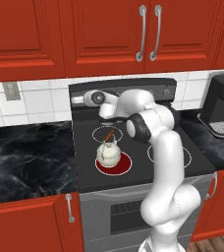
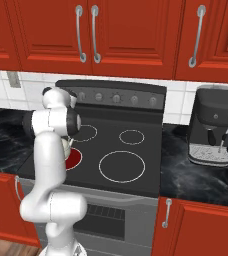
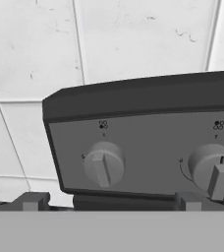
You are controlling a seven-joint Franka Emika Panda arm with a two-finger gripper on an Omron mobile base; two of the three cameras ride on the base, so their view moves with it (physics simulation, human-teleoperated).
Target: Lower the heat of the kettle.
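Spread wide, my pincer point(image 3: 109, 202) faces two knobs point(image 3: 103, 165) under tiny burner symbols on the stove panel point(image 3: 148, 138), no words readable, while the kettle point(image 1: 107, 153) sits on the red burner point(image 1: 115, 165).

The rendered scene is evenly and brightly lit; no strong cast shadows are observed. Soft highlights are noted on the glossy red wooden cabinet doors point(image 1: 99, 34) and the dark marbled counter point(image 1: 25, 157). Slight softness is seen throughout; no edge distortion is noted.
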